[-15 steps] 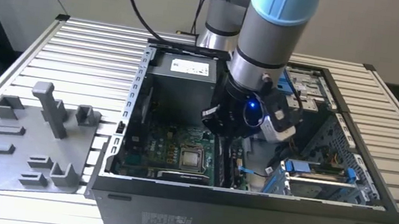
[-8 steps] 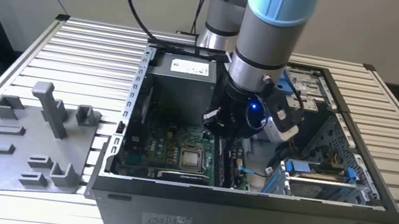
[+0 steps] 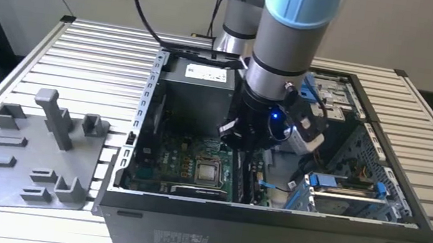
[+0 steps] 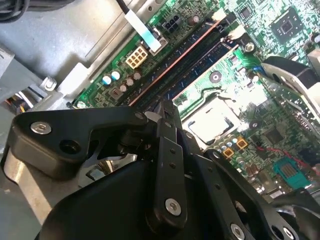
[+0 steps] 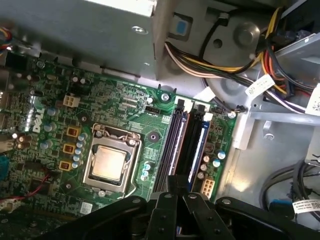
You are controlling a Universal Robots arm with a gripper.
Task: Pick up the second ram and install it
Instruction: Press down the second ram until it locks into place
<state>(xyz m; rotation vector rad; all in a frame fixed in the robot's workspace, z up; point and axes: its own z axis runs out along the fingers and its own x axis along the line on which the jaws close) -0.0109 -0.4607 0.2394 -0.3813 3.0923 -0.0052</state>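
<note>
The exterior view showed the arm (image 3: pixel 281 48) reaching down into the open computer case (image 3: pixel 269 229), with the gripper (image 3: pixel 241 138) low over the green board (image 3: pixel 185 168), just beside the square silver chip (image 3: pixel 208 172) on the exterior view's right. The case lay on a slatted table (image 3: pixel 82 60). Well apart from the chip, on the exterior view's left and outside the case, a grey plastic tray (image 3: pixel 19 158) sat on the table with a tall grey post (image 3: pixel 54 116) standing on it.

In the first wrist view the gripper (image 5: pixel 178 186) pointed at the near end of the memory slots (image 5: pixel 186 145), which ran side by side just next to the chip (image 5: pixel 108 163). Its fingers were drawn close together over the slot ends. A thin dark strip between them could have been the second memory stick (image 5: pixel 178 181), but whether they clenched it or merely touched it could not be told. A bundle of coloured wires (image 5: pixel 240 65) ran across the metal wall beyond the slots, farther from the chip.

In the second wrist view the gripper (image 4: pixel 167 107) had its tip at the end of the long dark slots (image 4: pixel 195 57), with the chip (image 4: pixel 212 122) close beside the fingers (image 4: pixel 170 165).
</note>
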